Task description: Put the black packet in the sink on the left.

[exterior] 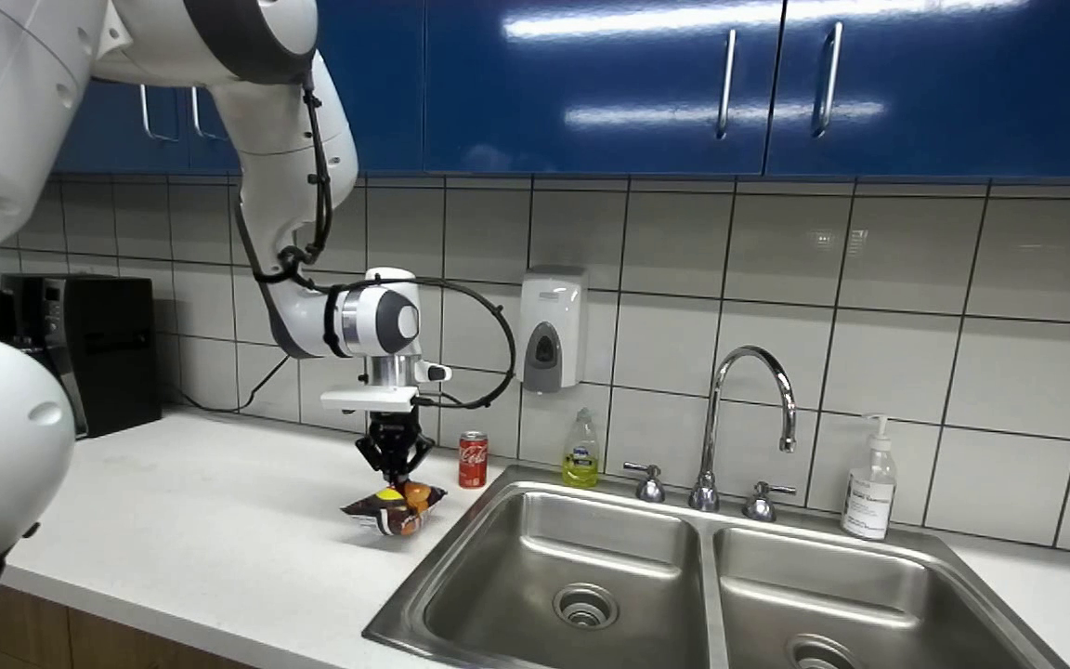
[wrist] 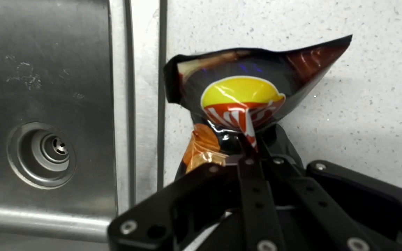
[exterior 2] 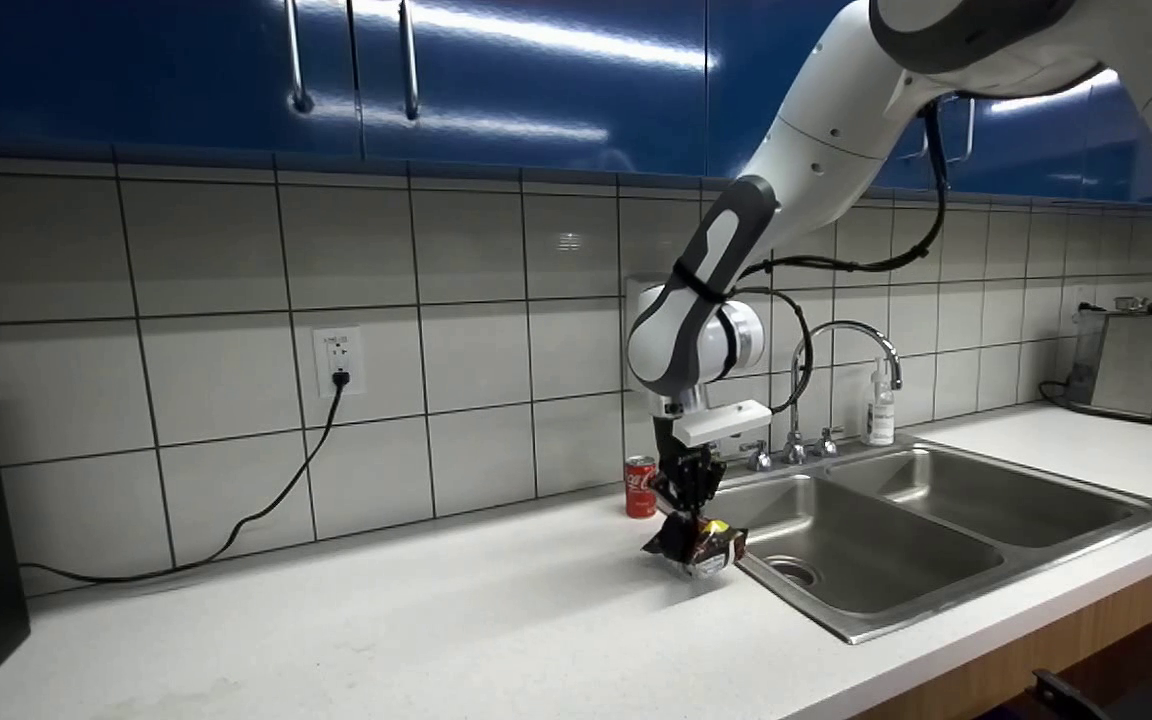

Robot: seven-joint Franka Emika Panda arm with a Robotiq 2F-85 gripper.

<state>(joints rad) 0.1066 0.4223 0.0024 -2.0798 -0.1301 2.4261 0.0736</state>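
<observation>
The black packet (exterior: 396, 522) has orange, yellow and red printing. It is pinched at its middle by my gripper (exterior: 398, 483), and a fold of it is squeezed between the fingertips. In an exterior view the packet (exterior 2: 714, 552) seems to hang slightly above the counter, close to the sink's edge, with a shadow below. In the wrist view the packet (wrist: 243, 92) is bunched under the gripper (wrist: 255, 151), which covers its near part. The left sink basin (exterior: 498, 595) lies beside the packet; it also shows in the wrist view (wrist: 61, 87).
A red Coke can (exterior: 473, 460) stands just behind the packet, near the sink corner. A dish soap bottle (exterior: 580, 451), the faucet (exterior: 711, 427) and a sanitizer bottle (exterior: 869, 488) stand along the sink's back. A black machine (exterior: 108, 353) is at the counter's far end.
</observation>
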